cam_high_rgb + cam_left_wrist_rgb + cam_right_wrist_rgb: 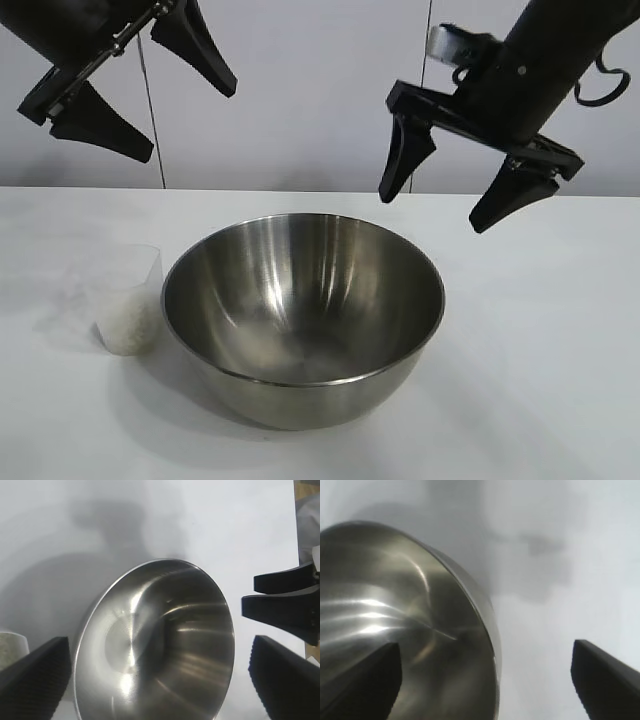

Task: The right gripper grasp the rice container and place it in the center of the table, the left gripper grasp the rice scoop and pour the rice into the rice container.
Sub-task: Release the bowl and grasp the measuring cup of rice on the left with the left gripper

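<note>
Bowl (303,318) sits upright on the table (540,330), roughly mid-table in the exterior view, interior bare and shiny, nothing visible inside. Scoop (129,300) stands upright just beside the bowl's left side as seen from the exterior camera; whether the two touch cannot be told. Rice (130,334) fills the lower part of the scoop as a pale heap. In the left wrist view the bowl (155,645) fills the frame centre and an edge of the scoop (12,645) shows at the margin. Right gripper (455,205) hangs in the air above the bowl's right rear rim, pointing steeply down, fingers spread wide, holding nothing and clear of the bowl. The right wrist view shows the bowl's rim (490,625) between its two fingers (605,680), with no contact. Left gripper (180,110) hangs high at the upper left, above and behind the scoop, fingers wide apart, empty.
</note>
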